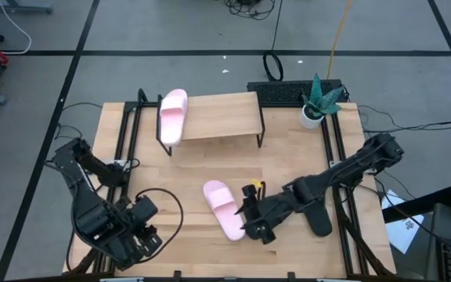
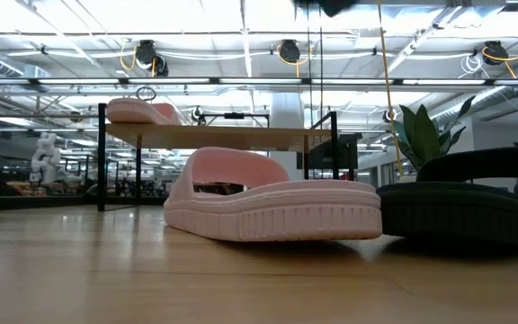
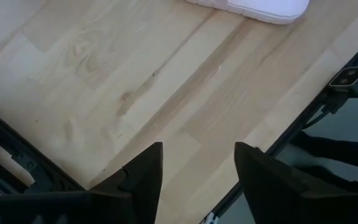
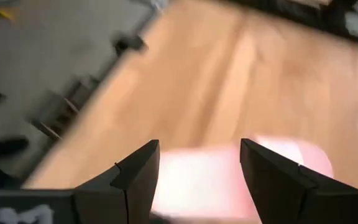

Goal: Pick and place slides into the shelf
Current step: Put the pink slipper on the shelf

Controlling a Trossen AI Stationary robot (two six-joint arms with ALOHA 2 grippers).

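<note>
- Your right gripper [image 1: 250, 222] hangs over the near end of the pink slide [image 1: 223, 208] lying on the tabletop [image 1: 178, 172], with its fingers [image 4: 135, 174] about half open and nothing between them; in the right wrist view the pink shows just below the gap.
- One pink slide [image 1: 172, 115] already sits on the left end of the shelf [image 1: 221, 116]; a black slide [image 1: 318, 218] lies on the table beside the right arm, partly under it.
- Your left gripper [image 3: 197, 168] waits at the near left corner of the table, fingers apart and empty.
- Risk: if you close on the sole's edge rather than across the strap, the slide will likely pivot or slip out as you lift.
- Risk: coming down off-centre could shove the slide along the smooth wood instead of seating it between the fingers.
- Risk: the right arm's forearm passes close over the black slide; a swing toward the shelf may drag it.
- Hard to see: the right wrist view is smeared, so you cannot judge the exact height above the slide or whether a fingertip touches it.
- Only one black slide shows in the high view; the second is visible in the low view, just right of the pink slide.
</note>
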